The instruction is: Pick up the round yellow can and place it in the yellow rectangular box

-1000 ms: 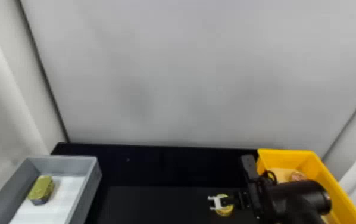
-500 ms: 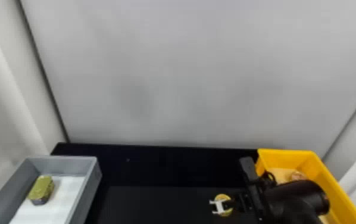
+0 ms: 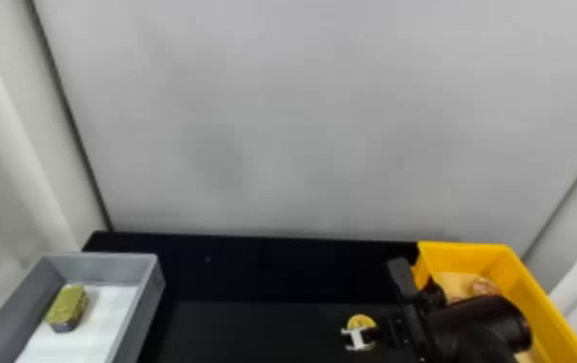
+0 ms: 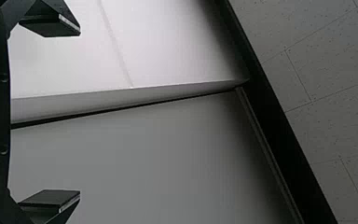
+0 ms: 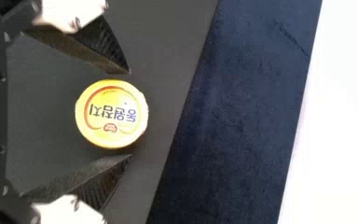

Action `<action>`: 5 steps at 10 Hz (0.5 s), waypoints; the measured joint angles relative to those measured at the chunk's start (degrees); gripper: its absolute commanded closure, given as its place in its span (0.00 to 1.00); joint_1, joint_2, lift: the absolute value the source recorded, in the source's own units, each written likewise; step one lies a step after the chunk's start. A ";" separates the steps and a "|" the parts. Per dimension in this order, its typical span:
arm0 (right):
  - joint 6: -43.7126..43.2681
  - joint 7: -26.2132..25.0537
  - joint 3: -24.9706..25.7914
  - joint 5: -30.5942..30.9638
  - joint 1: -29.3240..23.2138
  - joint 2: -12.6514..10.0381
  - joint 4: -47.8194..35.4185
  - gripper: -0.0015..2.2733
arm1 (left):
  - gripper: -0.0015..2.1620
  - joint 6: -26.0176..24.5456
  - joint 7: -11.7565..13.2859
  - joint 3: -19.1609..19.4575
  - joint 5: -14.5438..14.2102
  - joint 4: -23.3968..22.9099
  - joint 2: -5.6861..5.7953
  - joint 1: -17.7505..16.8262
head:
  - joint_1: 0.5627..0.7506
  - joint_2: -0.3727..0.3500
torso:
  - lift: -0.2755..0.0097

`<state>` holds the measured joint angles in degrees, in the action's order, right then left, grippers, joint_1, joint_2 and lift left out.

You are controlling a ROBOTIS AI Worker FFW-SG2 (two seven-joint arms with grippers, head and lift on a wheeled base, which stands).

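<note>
Fingers of the left hand [image 4: 79,113] are spread wide in the left wrist view, with nothing gripped. A grey box [image 3: 102,268] is seen at the lower left of the head view; its floor is covered in white, and a green and gold tin [image 3: 68,305] is held inside it. The middle of the lower part is taken up by the black table [image 3: 254,270]. Right of centre, near the bottom edge, the round yellow can [image 3: 362,320] is set on the table's dark grey part, partly covered by the right hand [image 3: 368,334]. In the right wrist view, the can is flanked by that hand's well-opened fingers and is not gripped. At the lower right, a round thing [image 3: 485,286] is held in the yellow box [image 3: 548,314], which is partly hidden by the right arm [image 3: 475,323].
</note>
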<state>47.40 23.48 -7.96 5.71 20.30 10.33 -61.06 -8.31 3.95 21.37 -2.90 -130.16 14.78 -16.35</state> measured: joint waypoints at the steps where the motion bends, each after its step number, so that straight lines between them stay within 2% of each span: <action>1: -0.08 0.00 0.01 0.13 0.00 -0.08 0.09 0.31 | 0.03 0.05 0.00 -0.01 0.00 0.00 0.00 0.01 | 0.11 0.41 | 0.94; 3: 0.74 0.21 0.18 0.60 -0.25 -0.15 -0.48 0.32 | 0.03 0.07 0.00 0.02 -0.02 0.00 -0.01 0.09 | 0.11 0.41 | 0.94; 5: 7.37 0.94 1.52 2.59 -2.36 -0.16 -7.38 0.32 | 0.03 -0.07 0.00 0.18 -0.12 -0.11 0.00 0.23 | 0.11 0.41 | 0.94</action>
<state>54.78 24.42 -6.44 8.30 17.94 10.17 -68.44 -8.38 3.95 21.55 -3.03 -130.28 14.77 -16.12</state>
